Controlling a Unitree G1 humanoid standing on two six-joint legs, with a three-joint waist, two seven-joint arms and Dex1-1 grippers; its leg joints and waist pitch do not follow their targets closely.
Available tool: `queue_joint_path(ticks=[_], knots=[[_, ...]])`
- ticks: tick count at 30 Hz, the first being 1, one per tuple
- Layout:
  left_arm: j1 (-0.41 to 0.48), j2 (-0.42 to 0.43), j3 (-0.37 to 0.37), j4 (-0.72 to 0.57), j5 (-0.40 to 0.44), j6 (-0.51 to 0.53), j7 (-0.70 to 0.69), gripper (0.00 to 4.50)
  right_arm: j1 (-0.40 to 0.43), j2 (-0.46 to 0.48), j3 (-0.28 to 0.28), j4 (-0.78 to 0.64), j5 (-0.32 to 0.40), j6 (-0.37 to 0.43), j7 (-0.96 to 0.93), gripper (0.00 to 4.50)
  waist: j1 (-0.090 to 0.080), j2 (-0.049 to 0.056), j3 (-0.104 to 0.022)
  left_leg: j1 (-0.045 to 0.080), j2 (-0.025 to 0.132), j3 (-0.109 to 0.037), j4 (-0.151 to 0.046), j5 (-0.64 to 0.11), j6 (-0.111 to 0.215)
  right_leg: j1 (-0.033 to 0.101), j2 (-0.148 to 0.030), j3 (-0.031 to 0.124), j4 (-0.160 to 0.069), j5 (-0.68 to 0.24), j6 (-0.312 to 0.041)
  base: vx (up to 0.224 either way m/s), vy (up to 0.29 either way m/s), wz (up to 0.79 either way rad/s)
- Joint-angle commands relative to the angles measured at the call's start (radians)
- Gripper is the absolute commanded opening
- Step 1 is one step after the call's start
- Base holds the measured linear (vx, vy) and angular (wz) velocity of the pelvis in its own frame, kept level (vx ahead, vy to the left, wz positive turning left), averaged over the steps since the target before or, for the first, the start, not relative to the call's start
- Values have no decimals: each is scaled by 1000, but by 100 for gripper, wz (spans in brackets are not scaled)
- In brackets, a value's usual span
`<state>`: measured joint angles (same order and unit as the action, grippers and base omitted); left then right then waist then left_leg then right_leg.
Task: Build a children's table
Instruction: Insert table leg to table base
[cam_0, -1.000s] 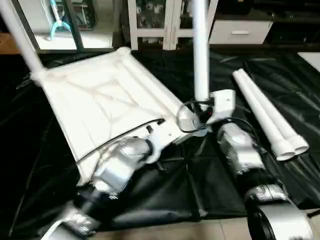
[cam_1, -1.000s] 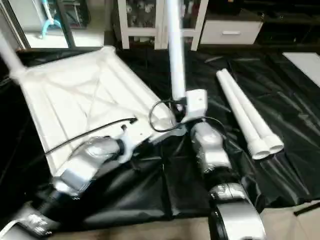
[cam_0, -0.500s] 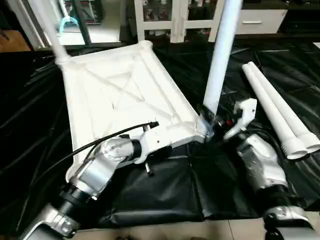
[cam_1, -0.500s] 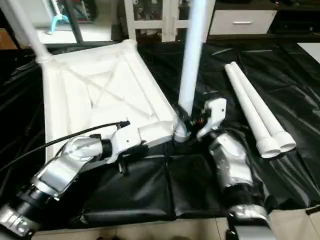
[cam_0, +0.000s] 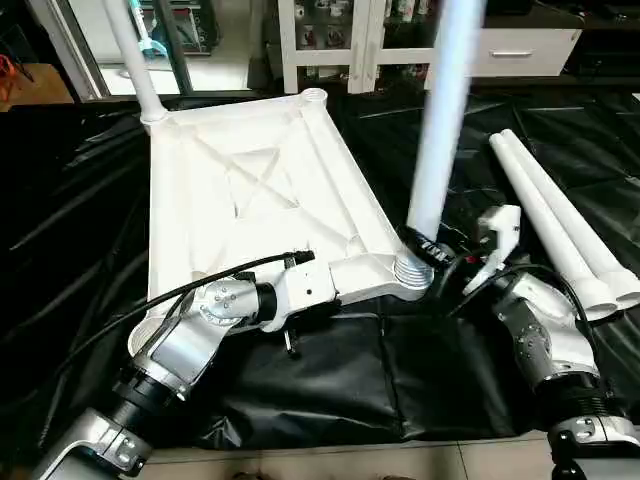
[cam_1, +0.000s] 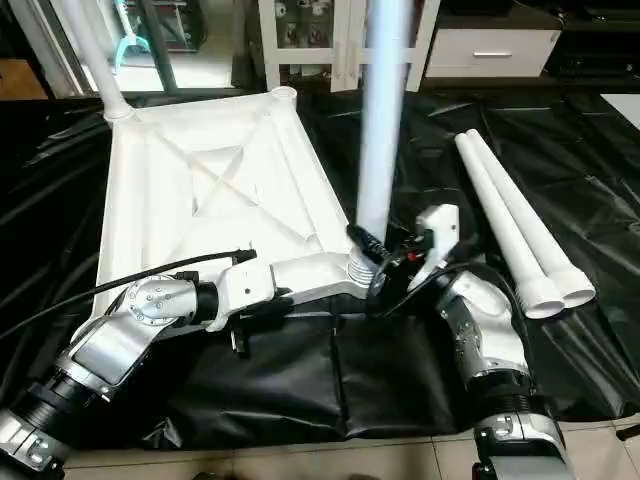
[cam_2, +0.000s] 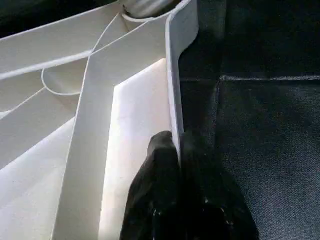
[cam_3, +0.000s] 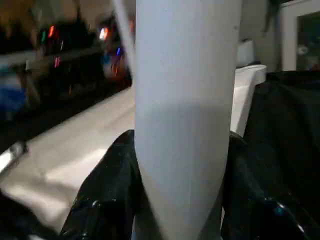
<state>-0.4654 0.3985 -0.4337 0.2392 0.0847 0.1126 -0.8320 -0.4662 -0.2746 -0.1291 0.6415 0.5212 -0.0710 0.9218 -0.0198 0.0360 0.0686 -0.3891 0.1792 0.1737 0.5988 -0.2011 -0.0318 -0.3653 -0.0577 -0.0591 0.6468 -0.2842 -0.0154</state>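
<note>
Leg (cam_0: 440, 130) upright over near-right corner socket (cam_0: 408, 272), gripped low by right gripper (cam_0: 428, 247); left gripper (cam_2: 179, 155) pinching tabletop (cam_0: 230, 190) rim.

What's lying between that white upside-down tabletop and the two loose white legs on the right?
In the left eye view, black sheeting, plus the upright white leg with the right gripper on it.

Smooth white plastic tabletop (cam_0: 240, 200) and legs (cam_0: 560, 220) on a glossy, wrinkled black plastic sheet (cam_0: 400, 380).
</note>
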Motion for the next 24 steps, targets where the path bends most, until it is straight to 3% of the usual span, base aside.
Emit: queue_joint_path(ticks=[1, 5, 6, 8, 9, 10, 11, 13, 14, 15, 16, 17, 20, 24], knots=[[18, 25, 87, 51, -53, -3, -17, 57, -20, -16, -126, -20, 81, 35, -79, 184, 3, -17, -73, 12, 61, -21, -44, 79, 218, 50, -90, 54, -55, 339, -302, 0, 0, 0], [-10, 24, 146, 67, -102, -17, -18, 97, -69, -5, -124, -66, 119, 72, -91, 184, 13, -5, -87, 18, 62, -23, -35, 130, 221, 47, -85, 48, -42, 402, -306, 0, 0, 0], [-23, 21, 196, 57, -151, -6, -21, 100, -91, -10, -102, -86, 108, 72, -82, 184, 10, -10, -89, 11, 57, -23, -31, 154, 226, 50, -83, 47, -37, 440, -306, 0, 0, 0], [-27, 20, 212, 53, -167, -2, -22, 112, -99, -10, -98, -93, 107, 74, -80, 184, 11, -8, -95, 9, 56, -25, -24, 188, 237, 51, -83, 47, -28, 501, -304, 0, 0, 0], [-51, 15, 301, 28, -257, 37, -18, 131, -128, -33, -52, -99, 28, 54, -68, 184, 14, -8, -92, 5, 53, -22, -20, 191, 242, 45, -83, 45, -23, 539, -309, 0, 0, 0], [-56, 14, 316, 27, -270, 44, -15, 142, -133, -37, -44, -97, 13, 49, -68, 184, 16, -13, -92, 3, 51, -21, -21, 178, 239, 47, -83, 45, -25, 535, -310, 0, 0, 0], [-94, -1, 386, 15, -332, 87, 23, 146, -153, -64, 10, -87, -89, 23, -87, 184, 22, -10, -91, 5, 50, -19, -21, 151, 226, 44, -82, 43, -27, 500, -314, 0, 0, 0], [-151, -31, 457, 11, -387, 131, 95, 155, -169, -95, 72, -77, -199, 3, -109, 184, 35, -21, -86, 5, 50, -15, -21, 117, 192, 45, -81, 43, -31, 415, -325, 0, 0, 0], [-198, -57, 499, 17, -419, 158, 160, 168, -177, -107, 105, -77, -256, -10, -123, 184, 35, -21, -86, 5, 50, -15, -21, 117, 192, 45, -81, 43, -31, 415, -325, 0, 0, 0], [-249, -84, 539, 28, -455, 189, 222, 168, -187, -111, 130, -76, -297, -19, -140, 184, 43, -27, -88, 10, 52, -13, -17, 119, 186, 42, -79, 46, -30, 398, -328, 0, 0, 0], [-333, -123, 597, 48, -517, 240, 310, 184, -204, -103, 153, -88, -325, -14, -164, 184, 54, -26, -90, 11, 54, -14, -15, 139, 185, 41, -80, 46, -26, 409, -330, 0, 0, 0], [-363, -136, 615, 57, -539, 258, 335, 186, -210, -95, 155, -97, -319, -4, -171, 184, 59, -24, -90, 11, 54, -13, -13, 147, 187, 39, -81, 47, -24, 416, -334, 0, 0, 0], [-430, -161, 635, 91, -543, 282, 400, 217, -228, -69, 163, -120, -316, 0, -192, 184, 68, -26, -90, 11, 57, -16, -11, 160, 201, 37, -83, 46, -21, 420, -331, 0, 0, 0], [-525, -207, 619, 168, -465, 337, 508, 230, -248, -23, 211, -152, -350, -40, -183, 184, 76, -24, -90, 8, 57, -16, -8, 143, 195, 38, -85, 47, -24, 384, -311, 0, 0, 0]])
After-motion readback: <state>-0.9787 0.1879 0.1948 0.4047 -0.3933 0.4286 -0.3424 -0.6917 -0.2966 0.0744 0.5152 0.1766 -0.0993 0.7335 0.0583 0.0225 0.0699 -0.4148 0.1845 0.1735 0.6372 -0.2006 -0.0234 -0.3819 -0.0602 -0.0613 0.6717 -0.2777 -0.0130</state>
